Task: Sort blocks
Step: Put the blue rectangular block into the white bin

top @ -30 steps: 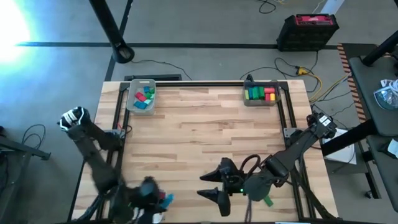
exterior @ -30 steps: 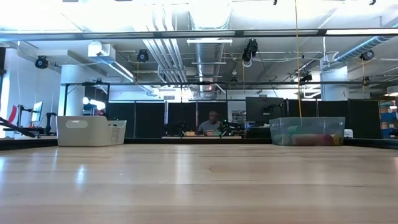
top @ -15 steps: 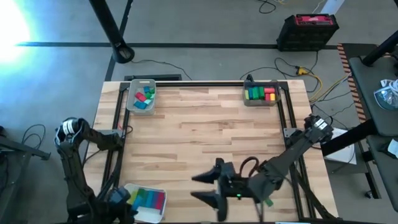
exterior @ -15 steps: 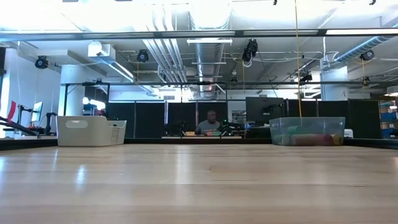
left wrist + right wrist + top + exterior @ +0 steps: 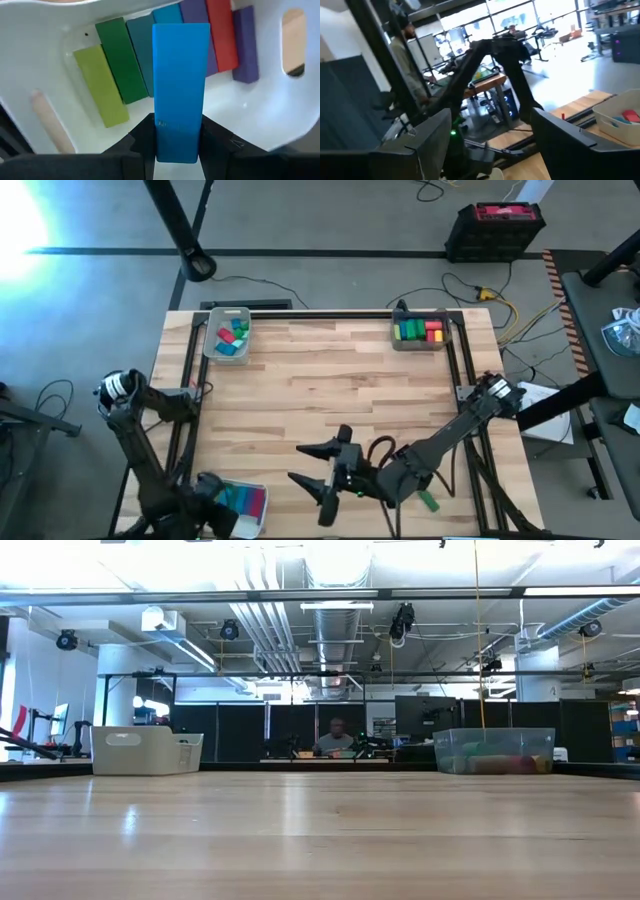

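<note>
At the table's near left corner stands a white tray (image 5: 240, 505) with a row of bars (image 5: 120, 75): yellow-green, green, teal, purple and red. My left gripper (image 5: 205, 490) is at the tray's left side, shut on a blue bar (image 5: 180, 75) that reaches out over that row. My right gripper (image 5: 318, 468) hangs open over the near middle of the table with nothing between its fingers (image 5: 425, 145). A green block (image 5: 428, 502) lies on the table beside the right arm. Neither gripper shows in the low view. My left gripper pinches the blue bar's near end (image 5: 177, 137) between its two fingers (image 5: 142, 135), one on each long side. The bar sticks out forward along the fingers, over the bars in the white tray. Whether its far end touches them, I cannot tell.
A grey tray (image 5: 228, 335) holding red, green and blue blocks stands at the far left. A clear tray (image 5: 420, 330) with green, yellow and red blocks stands at the far right. Bare wood lies between them. People show in the room beyond the table.
My left gripper has drawn back toward the table's left edge from over the white tray, which now shows with its row of bars. My right gripper has gone toward the table's left edge, still open.
</note>
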Controlling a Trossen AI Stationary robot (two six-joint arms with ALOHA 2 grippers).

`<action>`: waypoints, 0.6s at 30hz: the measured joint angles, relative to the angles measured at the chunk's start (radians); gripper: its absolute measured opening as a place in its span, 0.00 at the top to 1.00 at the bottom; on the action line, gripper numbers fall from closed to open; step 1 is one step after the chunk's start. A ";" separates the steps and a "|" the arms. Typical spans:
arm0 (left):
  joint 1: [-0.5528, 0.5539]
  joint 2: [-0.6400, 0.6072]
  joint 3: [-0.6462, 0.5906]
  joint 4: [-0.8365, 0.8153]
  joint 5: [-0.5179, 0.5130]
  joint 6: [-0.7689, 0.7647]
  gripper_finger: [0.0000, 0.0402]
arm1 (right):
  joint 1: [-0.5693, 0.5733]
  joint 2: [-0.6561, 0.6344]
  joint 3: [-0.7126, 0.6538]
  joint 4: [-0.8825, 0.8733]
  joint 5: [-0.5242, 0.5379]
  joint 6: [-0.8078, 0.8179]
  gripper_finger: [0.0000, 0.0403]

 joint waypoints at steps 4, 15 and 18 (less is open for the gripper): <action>0.077 0.004 -0.005 0.058 0.054 -0.005 0.77 | 0.012 -0.064 0.017 -0.064 -0.076 0.010 0.37; 0.146 0.030 -0.097 0.226 0.235 -0.030 0.77 | 0.245 -0.299 0.023 -0.464 -0.192 0.099 0.46; 0.158 0.030 -0.134 0.269 0.234 -0.032 0.77 | 0.306 -0.329 0.024 -0.648 -0.181 0.232 0.46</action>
